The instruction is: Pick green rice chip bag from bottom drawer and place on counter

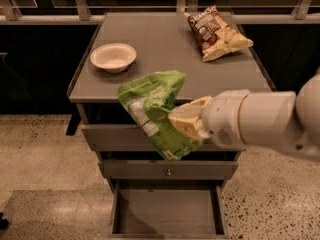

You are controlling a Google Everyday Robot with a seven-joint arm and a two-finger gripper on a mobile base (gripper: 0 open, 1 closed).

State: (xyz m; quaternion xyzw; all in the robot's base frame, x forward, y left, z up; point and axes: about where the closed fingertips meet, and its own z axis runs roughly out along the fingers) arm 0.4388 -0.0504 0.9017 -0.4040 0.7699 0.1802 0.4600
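Green rice chip bag point(150, 104) hangs pinched in my claw point(183, 122) before the front edge of the desk point(165, 44). Below, the bottom drawer point(167, 211) stands open.

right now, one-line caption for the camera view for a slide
Gripper holds the green bag in mid-air above the open bottom drawer, not yet on the counter.

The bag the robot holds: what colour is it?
Bright green with a white label, camera view; the gripper grips the green rice chip bag above the bottom drawer.
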